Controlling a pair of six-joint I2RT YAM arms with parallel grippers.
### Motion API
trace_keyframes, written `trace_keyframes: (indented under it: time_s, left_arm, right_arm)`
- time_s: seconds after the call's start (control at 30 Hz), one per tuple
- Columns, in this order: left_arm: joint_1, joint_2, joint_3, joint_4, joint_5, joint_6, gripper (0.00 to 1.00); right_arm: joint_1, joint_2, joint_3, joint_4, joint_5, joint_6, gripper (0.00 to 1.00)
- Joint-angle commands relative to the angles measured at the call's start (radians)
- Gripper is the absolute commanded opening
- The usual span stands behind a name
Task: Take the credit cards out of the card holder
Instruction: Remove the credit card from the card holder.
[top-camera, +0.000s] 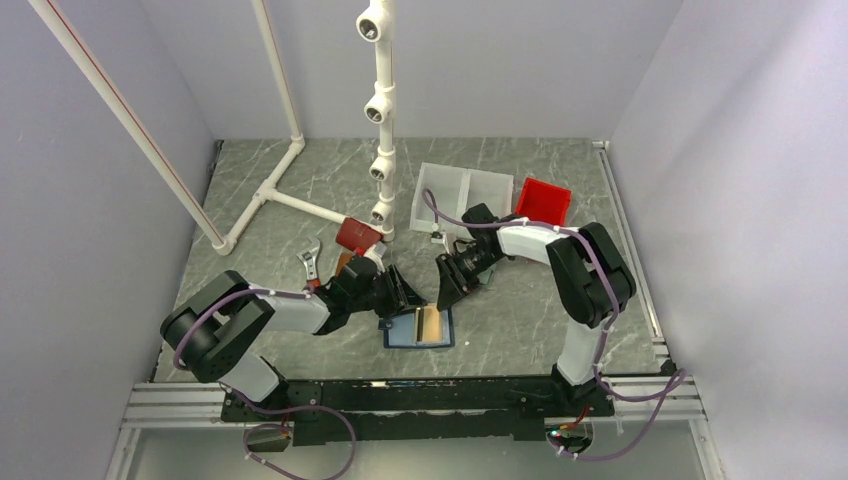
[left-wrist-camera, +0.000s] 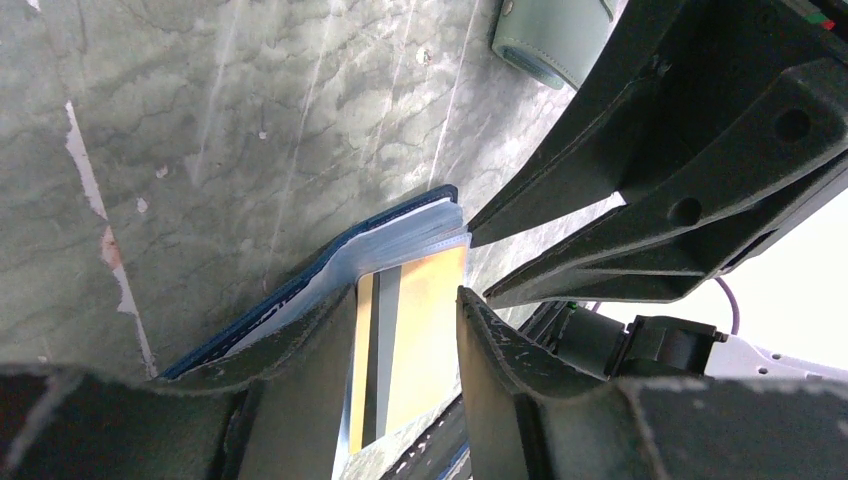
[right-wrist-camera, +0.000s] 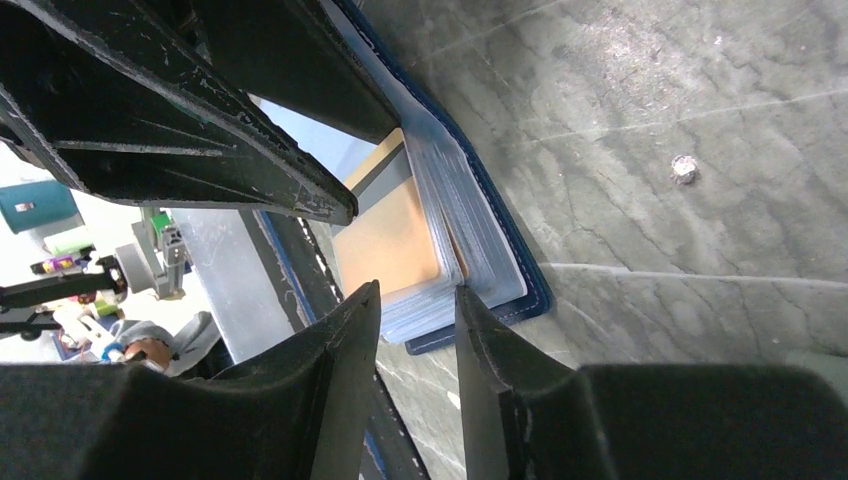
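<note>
Card holder (top-camera: 400, 331) lies open on the grey marbled counter (top-camera: 520, 300), near the middle of its near edge, navy cover down and light blue inside up. A stack of clear sleeves fans up from its right half. One orange-tan credit card (top-camera: 430, 322) with a grey stripe lies face up on the open holder; the other cards cannot be made out.

The left pincer (top-camera: 405, 295) comes in low from the left, its tips at the middle of the holder's far edge. In its own wrist view its jaws stand apart, with the striped card showing in the gap. Whether a fingertip presses on the light blue flap cannot be told.

The right pincer (top-camera: 445, 298) reaches in from the right, its tips at the holder's far right edge, just beside the left one. Its jaws are also parted, straddling the edge of the sleeves and the card's corner; nothing is visibly clamped between them.

Further back on the counter stand a red bin (top-camera: 541, 200), a clear tray (top-camera: 460, 195) and a white pipe frame (top-camera: 380, 110), with a dark red wallet (top-camera: 355, 235) at its foot.
</note>
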Motion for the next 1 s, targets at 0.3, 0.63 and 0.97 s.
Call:
trace_keyframes:
  time_s: [0.3,0.63,0.97]
  left_arm:
    - [-0.009,-0.047,-0.02,0.02,-0.017,0.008,0.44]
    - [-0.008,-0.055,-0.028,-0.026,-0.044,0.018,0.25]
    - [-0.008,-0.073,-0.045,-0.014,-0.038,0.025,0.11]
  right_arm:
    - [0.018,0.013,0.039,-0.017,-0.018,-0.019,0.4]
    - [0.036,0.004,0.06,-0.052,-0.018,-0.063,0.4]
    - [0.032,-0.036,0.094,-0.123,-0.01,-0.176,0.42]
